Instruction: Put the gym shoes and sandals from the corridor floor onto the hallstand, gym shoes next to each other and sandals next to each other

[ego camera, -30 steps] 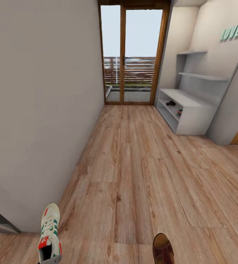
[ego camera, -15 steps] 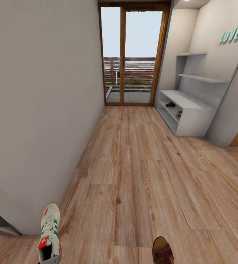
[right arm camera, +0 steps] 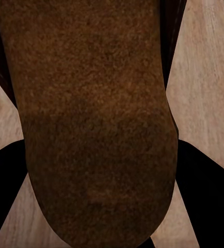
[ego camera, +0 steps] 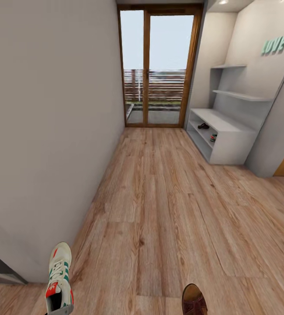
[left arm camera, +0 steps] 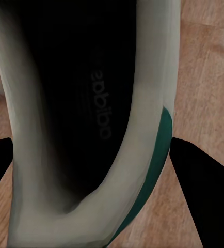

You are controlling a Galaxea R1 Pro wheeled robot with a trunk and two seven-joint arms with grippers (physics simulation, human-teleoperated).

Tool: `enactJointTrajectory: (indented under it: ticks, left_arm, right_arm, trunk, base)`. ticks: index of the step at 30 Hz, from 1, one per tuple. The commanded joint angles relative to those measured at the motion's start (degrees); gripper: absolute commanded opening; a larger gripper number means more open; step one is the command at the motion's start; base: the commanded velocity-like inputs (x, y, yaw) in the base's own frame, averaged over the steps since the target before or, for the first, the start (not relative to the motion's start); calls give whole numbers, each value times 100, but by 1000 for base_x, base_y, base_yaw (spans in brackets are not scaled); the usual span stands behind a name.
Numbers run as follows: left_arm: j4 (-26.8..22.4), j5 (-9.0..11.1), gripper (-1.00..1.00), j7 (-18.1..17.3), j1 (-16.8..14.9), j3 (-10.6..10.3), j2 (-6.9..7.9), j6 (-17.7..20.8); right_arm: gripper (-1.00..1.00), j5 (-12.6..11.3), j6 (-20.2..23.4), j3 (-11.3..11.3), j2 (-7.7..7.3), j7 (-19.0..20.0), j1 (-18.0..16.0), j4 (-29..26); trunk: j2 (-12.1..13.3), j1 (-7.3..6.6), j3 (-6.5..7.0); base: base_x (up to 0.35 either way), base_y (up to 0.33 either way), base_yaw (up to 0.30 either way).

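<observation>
Hallstand (ego camera: 229,144) well ahead, rightward of both grippers; left gripper (left arm camera: 91,155) apparently clamps gym shoe (ego camera: 59,280), right gripper (right arm camera: 99,170) sandal (ego camera: 194,299), toes forward.

Gym shoe (ego camera: 59,280) near left, sandal (ego camera: 194,300) near right; hallstand (ego camera: 225,135) far right, shoes inside; door (ego camera: 157,65) beyond

Bright daylight enters through my head view's glass door (ego camera: 158,65) at twelve o'clock. Walls stay straight near the edges. My wrist views are blurred, shadowed close-ups.
</observation>
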Motion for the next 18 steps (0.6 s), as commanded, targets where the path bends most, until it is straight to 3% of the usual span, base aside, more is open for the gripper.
enactJointTrajectory:
  ticks: [1, 8, 18]
  left_arm:
    - [6, -61, -100, 19, -5, 28, -1, -21]
    - [6, -61, -100, 19, -5, 28, -2, -18]
    - [6, -61, -100, 19, -5, 28, -1, -14]
  right_arm:
    - [-100, 61, -13, -29, 3, -33, -3, 5]
    - [-100, 61, -13, -29, 3, -33, -3, 1]
    - [-100, 59, -13, -32, 3, -42, -4, 5]
  trunk:
    - [-2, -1, -5]
    - [-2, -1, -5]
    - [-2, -1, -5]
  base:
    - [0, 0, 0]
    - [42, 0, 0]
    - [291, 0, 0]
